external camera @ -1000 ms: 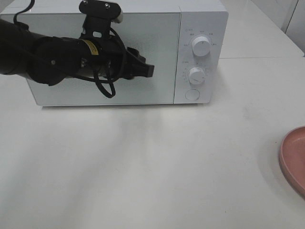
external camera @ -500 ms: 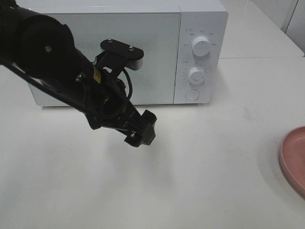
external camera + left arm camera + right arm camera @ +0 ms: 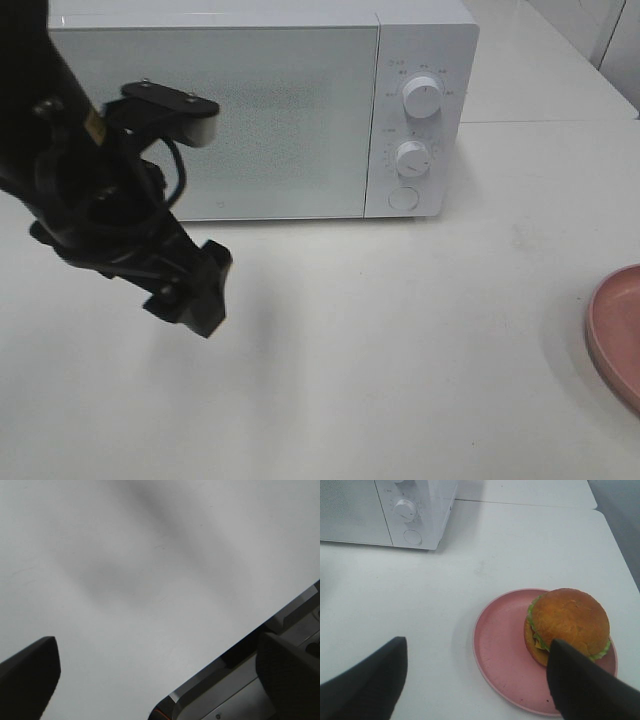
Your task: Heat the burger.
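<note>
The burger (image 3: 567, 622), with a golden-brown bun and green lettuce, sits on a pink plate (image 3: 500, 645), toward its far-right side. My right gripper (image 3: 477, 649) hovers above the plate's near side, fingers wide open and holding nothing. Only the plate's rim (image 3: 615, 335) shows at the right edge of the exterior view; the burger is out of that view. The white microwave (image 3: 260, 110) stands at the back with its door shut. My left gripper (image 3: 195, 295) hangs over the table in front of the microwave's left part. Its fingers (image 3: 30, 677) are spread wide and empty.
Two knobs (image 3: 422, 97) and a round button (image 3: 403, 198) sit on the microwave's right panel. The microwave's corner (image 3: 415, 510) also shows in the right wrist view. The white tabletop (image 3: 235, 650) appears in the left wrist view.
My left arm has swung away from the microwave door, down and to the left over the table. Its jaws have opened wide. The door stays shut and the plate has not moved.
</note>
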Robot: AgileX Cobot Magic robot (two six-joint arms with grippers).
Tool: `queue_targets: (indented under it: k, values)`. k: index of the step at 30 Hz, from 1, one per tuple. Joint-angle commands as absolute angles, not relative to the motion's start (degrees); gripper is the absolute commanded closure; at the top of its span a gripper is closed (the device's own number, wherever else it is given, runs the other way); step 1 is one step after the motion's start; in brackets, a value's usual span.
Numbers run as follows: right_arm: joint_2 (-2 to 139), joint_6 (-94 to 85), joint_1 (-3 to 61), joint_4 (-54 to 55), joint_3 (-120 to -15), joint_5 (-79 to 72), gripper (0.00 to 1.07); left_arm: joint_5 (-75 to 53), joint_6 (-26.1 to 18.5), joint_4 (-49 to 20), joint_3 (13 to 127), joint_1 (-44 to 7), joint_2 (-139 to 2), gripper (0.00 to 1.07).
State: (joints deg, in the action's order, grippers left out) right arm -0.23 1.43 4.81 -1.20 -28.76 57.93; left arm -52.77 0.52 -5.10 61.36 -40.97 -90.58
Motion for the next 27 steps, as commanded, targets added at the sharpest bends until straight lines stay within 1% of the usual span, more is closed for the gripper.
queue_targets:
  k: [1, 2, 3, 4, 5, 6, 7, 8, 10, 13, 14, 16, 18, 19, 21, 24, 26, 27]
  values:
    - [-1.72, 0.8, 4.58, -1.49, -28.71, 57.3, 0.32, -57.93, 1.32, -5.04, 61.59, -34.89, -87.43, 0.05]
    - [-1.72, 0.8, 4.58, -1.49, -28.71, 57.3, 0.32, -59.93, 1.09, -4.76, 61.54, -31.51, -86.0, 0.05]
    - [-1.72, 0.8, 4.58, -1.49, -28.71, 57.3, 0.32, -59.93, 1.09, -4.76, 61.54, -31.51, -86.0, 0.05]
    - [-1.72, 0.8, 4.58, -1.49, -28.71, 57.3, 0.32, -61.02, 0.97, -4.41, 61.54, -29.68, -85.43, 0.05]
    - [-1.72, 0.8, 4.58, -1.49, -28.71, 57.3, 0.32, -61.02, 0.97, -4.41, 61.54, -29.68, -85.43, 0.05]
    - [-1.72, 0.8, 4.58, -1.49, -28.71, 57.3, 0.32, -63.31, 0.0, -4.18, 61.48, -26.36, -84.17, 0.05]
    - [-1.72, 0.8, 4.58, -1.49, -28.71, 57.3, 0.32, -64.23, 0.0, -4.18, 61.42, -24.87, -83.65, 0.05]
    - [-1.72, 0.8, 4.58, -1.49, -28.71, 57.3, 0.32, -64.23, 0.0, -4.18, 61.42, -24.87, -83.65, 0.05]
    - [-1.72, 0.8, 4.58, -1.49, -28.71, 57.3, 0.32, -66.52, -0.69, -4.13, 59.87, -17.48, -80.27, 0.05]
    - [-1.72, 0.8, 4.58, -1.49, -28.71, 57.3, 0.32, -66.52, -1.03, -4.07, 59.19, -16.16, -79.58, 0.05]
    - [-1.72, 0.8, 4.58, -1.49, -28.71, 57.3, 0.32, -66.46, -1.95, -4.07, 57.01, -13.52, -77.58, 0.05]
    - [-1.72, 0.8, 4.58, -1.49, -28.71, 57.3, 0.32, -66.41, -2.18, -4.13, 55.98, -12.66, -76.72, 0.05]
    - [-1.72, 0.8, 4.58, -1.49, -28.71, 57.3, 0.32, -66.35, -2.18, -4.01, 50.31, -9.68, -72.14, 0.05]
    - [-1.72, 0.8, 4.58, -1.49, -28.71, 57.3, 0.32, -66.35, -2.18, -4.01, 50.31, -9.68, -72.14, 0.05]
    - [-1.72, 0.8, 4.58, -1.49, -28.71, 57.3, 0.32, -65.95, -2.18, -3.38, 46.07, -8.88, -68.12, 0.05]
    - [-1.72, 0.8, 4.58, -1.49, -28.71, 57.3, 0.32, -65.78, -2.18, -2.75, 44.52, -8.88, -66.52, 0.05]
    - [-1.72, 0.8, 4.58, -1.49, -28.71, 57.3, 0.32, -64.74, -2.18, -2.06, 38.9, -8.88, -60.62, 0.05]
    - [-1.72, 0.8, 4.58, -1.49, -28.71, 57.3, 0.32, -64.74, -2.18, -2.06, 38.9, -8.88, -60.62, 0.05]
